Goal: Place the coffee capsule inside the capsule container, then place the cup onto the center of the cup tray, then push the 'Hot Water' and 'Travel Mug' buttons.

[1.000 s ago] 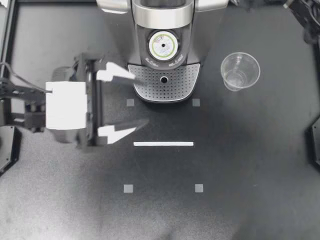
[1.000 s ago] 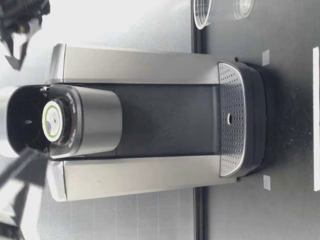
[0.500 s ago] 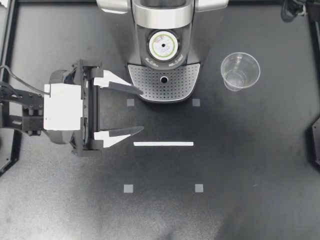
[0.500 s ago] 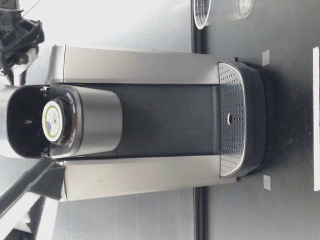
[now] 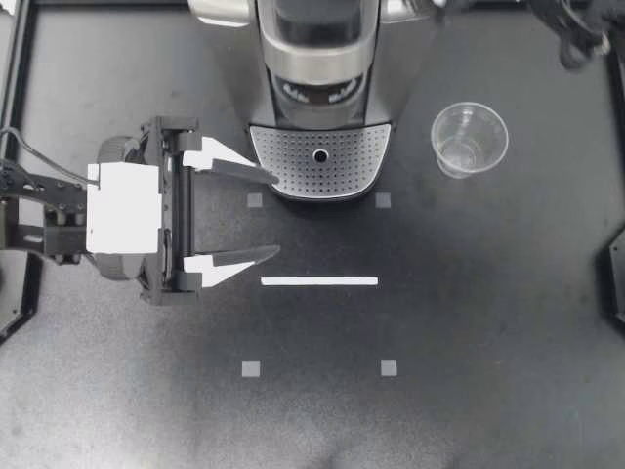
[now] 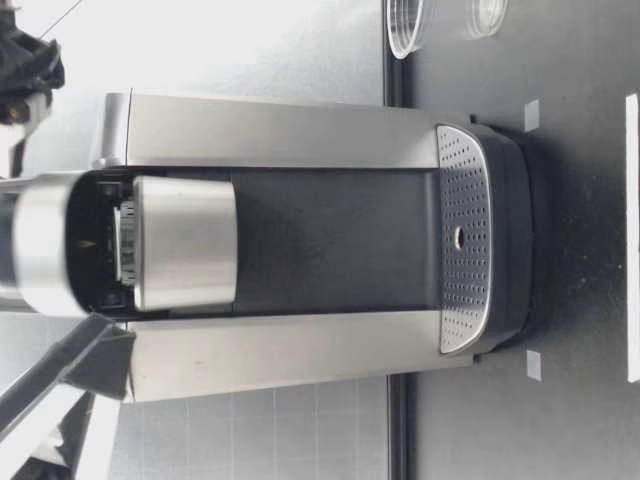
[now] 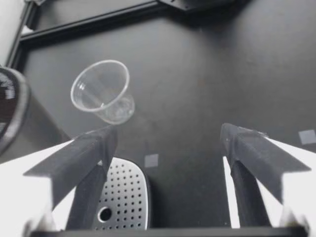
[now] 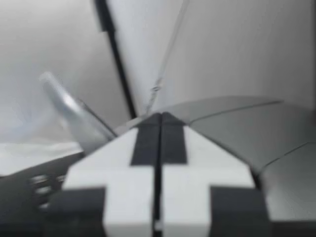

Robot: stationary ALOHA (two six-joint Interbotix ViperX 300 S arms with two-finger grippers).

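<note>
**Top view**
- Coffee machine: stands at the middle of the table's far edge with its lid partly open.
- Capsule: not visible on the table or in either gripper. It is judged to be in the holder under the partly open lid.
- Cup tray: a perforated plate at the machine's front, with nothing on it.
- Cup: clear plastic, upright on the table. It sits beside the tray on the side toward the right edge and does not touch it.
- Left gripper: fingers spread wide and empty, with one fingertip over the tray's left rim.
- Right gripper: at the far right corner. Its fingers cannot be made out from here.

**Low view**
- Machine: the lid is partly open over the head.
- Tray: bare.
- Cup: only partly in view, beside the machine and farther from this camera.
- Left gripper: held high, level with the machine's head.

**Left wrist view**
- Wide-set fingers have nothing between them.
- The tray lies below, and the cup stands ahead, beyond the tray.

**Right wrist view**
- Fingers are pressed together and hold nothing. The machine's silver body is ahead of them.

**Progress**
- The capsule step is judged done.
- The cup still has to go onto the centre of the tray.
- Both buttons still have to be pushed. They cannot be picked out in any view.
</note>
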